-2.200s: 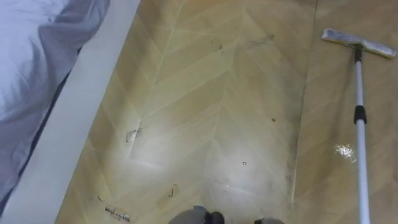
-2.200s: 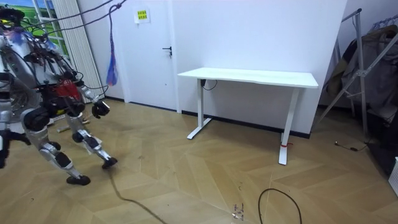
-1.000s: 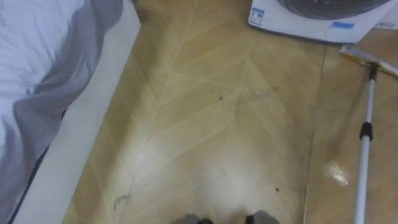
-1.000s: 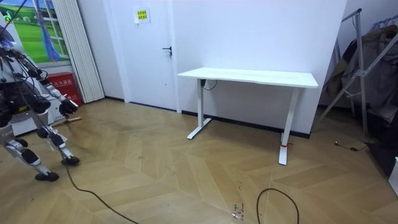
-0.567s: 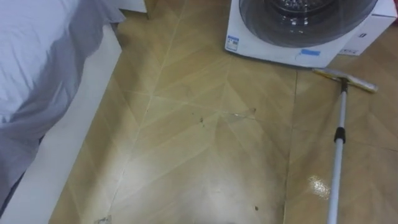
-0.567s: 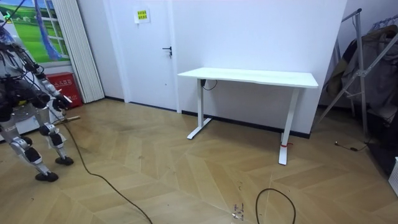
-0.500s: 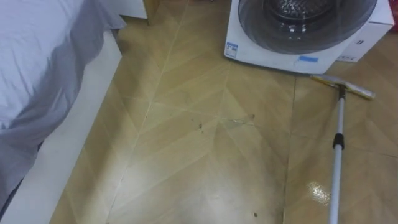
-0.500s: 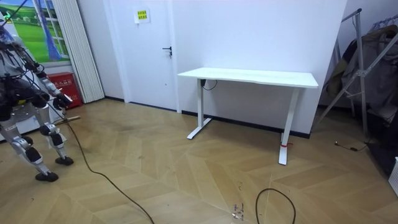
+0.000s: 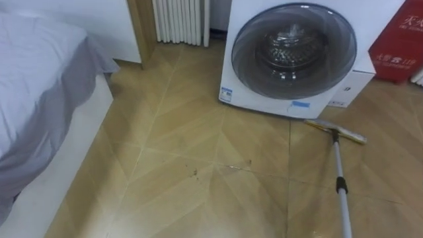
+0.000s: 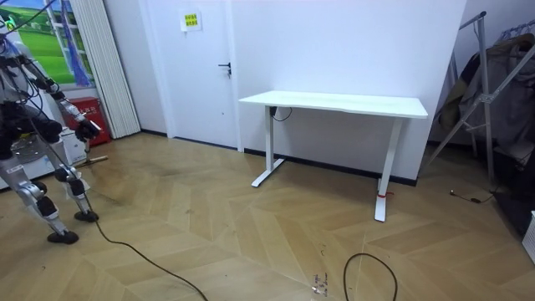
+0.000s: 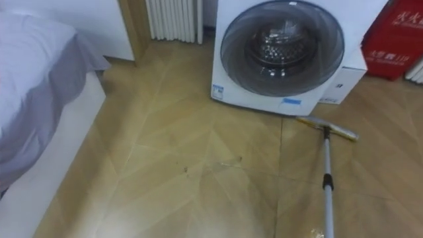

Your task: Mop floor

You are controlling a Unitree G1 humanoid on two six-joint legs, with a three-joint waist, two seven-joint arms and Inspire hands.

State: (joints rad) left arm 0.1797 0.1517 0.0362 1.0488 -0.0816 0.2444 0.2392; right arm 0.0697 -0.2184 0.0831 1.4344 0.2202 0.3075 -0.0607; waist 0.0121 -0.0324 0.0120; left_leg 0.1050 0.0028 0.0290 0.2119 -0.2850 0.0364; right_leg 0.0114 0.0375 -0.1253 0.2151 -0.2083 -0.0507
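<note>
A mop stands on the wooden floor on my right. Its flat head (image 9: 335, 131) rests just in front of the washing machine (image 9: 297, 53), and its white pole (image 9: 342, 192) runs back toward me and out of the bottom edge. My right hand holds it. In the room view I stand at the far left, facing the machine. My right hand (image 10: 86, 130) is held out in front at waist height and my left hand (image 10: 48, 130) sits close to my body. The right one is on the mop's pole (image 10: 94, 158).
A bed (image 9: 33, 99) with a grey cover and white base fills the left side. A white radiator (image 9: 180, 20) and a wooden post stand at the back. A red box (image 9: 400, 39) sits right of the machine. Small dark specks (image 9: 195, 173) mark the floor.
I have walked toward the room view's left, and my eye views have shifted forward. The washing machine, radiator and red box have come into sight. The mop has moved forward with me.
</note>
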